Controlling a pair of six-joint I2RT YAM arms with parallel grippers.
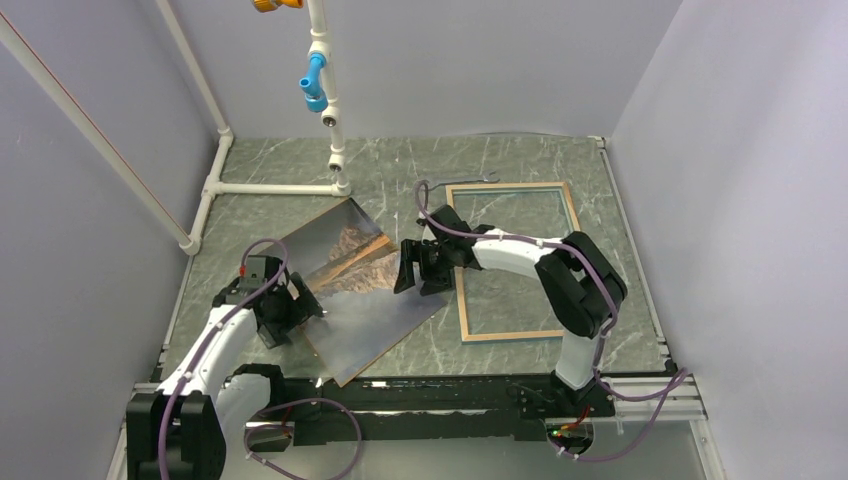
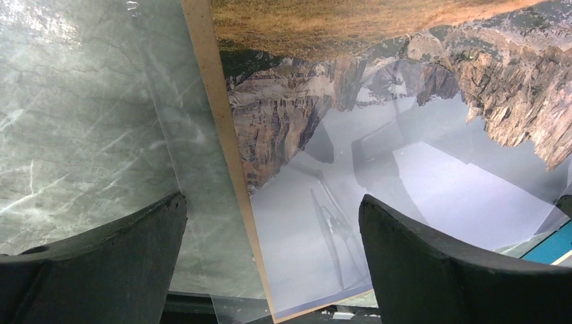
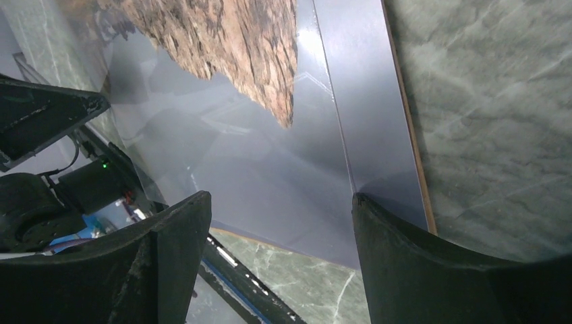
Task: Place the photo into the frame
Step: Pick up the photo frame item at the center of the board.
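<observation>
Mostly, the scene is a grey-green marbled table (image 1: 400,170) boxed in by pale lavender walls (image 1: 450,60) at the back and both sides. White pipe (image 1: 325,90) runs along the far left and rises at the back, with a blue fitting on the upright. A black rail (image 1: 450,400) carries the arm bases at the near edge.

The photo (image 1: 365,300) lies face up left of centre, turned like a diamond, mountain toward the far end and grey sky toward the near end. It rests on a brown board (image 2: 226,128) whose tan edge shows as a narrow strip along its side. A clear sheet (image 2: 192,135) sticks out past that edge onto the marble; glare makes its full outline hard to trace.

The frame (image 1: 512,336) lies flat on the right half of the table, tan side up, with bare marble showing through its opening. It is apart from the photo. A small silver tool (image 1: 470,180) sits at its far left corner.

The left gripper (image 1: 300,310) hangs at the photo's left edge, jaws spread wide with nothing between them; from its wrist camera one finger (image 2: 101,256) is over the marble and sheet, the other over the print. The right gripper (image 1: 412,270) is at the photo's right corner, likewise spread and gripping nothing, above the grey sky near the board's edge. Whether either one touches the surface cannot be told.
</observation>
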